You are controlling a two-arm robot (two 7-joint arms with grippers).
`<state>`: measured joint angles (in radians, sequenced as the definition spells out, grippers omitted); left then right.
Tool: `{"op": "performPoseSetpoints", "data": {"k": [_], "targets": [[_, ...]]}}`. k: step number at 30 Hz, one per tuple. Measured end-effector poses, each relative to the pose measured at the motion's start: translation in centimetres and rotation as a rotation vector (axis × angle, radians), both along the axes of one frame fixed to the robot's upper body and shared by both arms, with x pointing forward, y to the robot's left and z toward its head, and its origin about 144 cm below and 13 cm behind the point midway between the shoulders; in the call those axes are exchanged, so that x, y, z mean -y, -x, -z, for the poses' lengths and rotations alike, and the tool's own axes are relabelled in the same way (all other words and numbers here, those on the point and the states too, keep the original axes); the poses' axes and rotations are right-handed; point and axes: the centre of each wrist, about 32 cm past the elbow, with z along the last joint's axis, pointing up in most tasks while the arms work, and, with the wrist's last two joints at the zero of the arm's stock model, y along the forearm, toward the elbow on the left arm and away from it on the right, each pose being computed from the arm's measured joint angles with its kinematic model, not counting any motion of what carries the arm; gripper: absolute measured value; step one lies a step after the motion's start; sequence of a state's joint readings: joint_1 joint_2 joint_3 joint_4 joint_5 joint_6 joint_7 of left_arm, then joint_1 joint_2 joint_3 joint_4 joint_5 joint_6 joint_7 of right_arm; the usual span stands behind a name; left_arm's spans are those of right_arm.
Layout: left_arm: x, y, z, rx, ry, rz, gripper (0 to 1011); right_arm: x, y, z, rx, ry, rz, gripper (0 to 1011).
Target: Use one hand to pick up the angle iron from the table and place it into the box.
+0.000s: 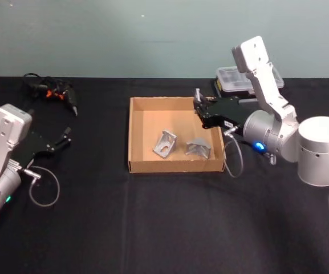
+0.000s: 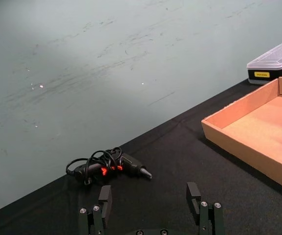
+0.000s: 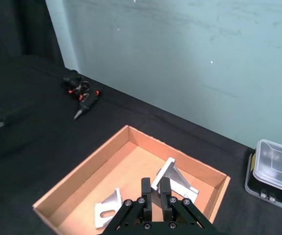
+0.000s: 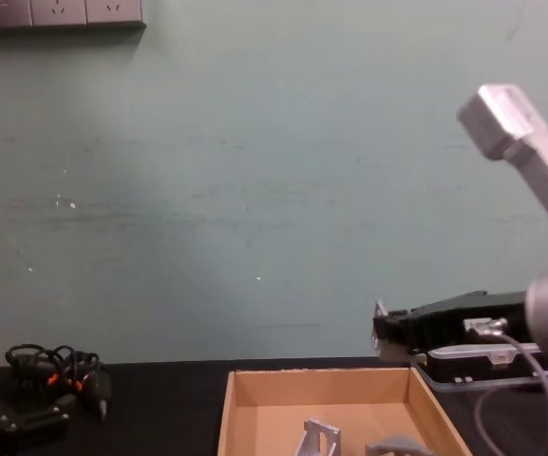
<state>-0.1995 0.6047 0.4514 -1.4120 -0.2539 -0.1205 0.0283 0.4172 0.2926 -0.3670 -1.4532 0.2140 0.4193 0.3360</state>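
Hovering shut on an angle iron over the box's (image 1: pixel 135 134) far right corner, the right claw (image 1: pixel 198 105) has the other two (image 1: pixel 164 144) just below it, far nearer than the open left claw (image 1: pixel 67 136).

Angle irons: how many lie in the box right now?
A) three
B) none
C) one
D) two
D: the head view shows two angle irons, one left of the other, both on the floor of the box, with the right hand over its far right corner.
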Motion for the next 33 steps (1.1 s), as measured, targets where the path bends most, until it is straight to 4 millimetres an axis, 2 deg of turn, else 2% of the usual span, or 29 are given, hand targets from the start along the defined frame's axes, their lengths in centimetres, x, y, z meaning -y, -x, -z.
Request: {"op": "performPoseSetpoints", "data": {"k": [10,21,33], "targets": [[0.0,0.0,0.0,0.000,0.000,0.000,1000,-1.1,-2.7,1.2,-0.045,0.029,0.013,118],[0.0,0.0,0.0,0.000,0.000,0.000,1000,-1.9,-4.1,2.1,-0.096,0.077,0.002,118],[0.0,0.0,0.0,0.000,0.000,0.000,1000,-2.3,-4.8,3.0,-0.131,0.099,-0.001,118]]}}
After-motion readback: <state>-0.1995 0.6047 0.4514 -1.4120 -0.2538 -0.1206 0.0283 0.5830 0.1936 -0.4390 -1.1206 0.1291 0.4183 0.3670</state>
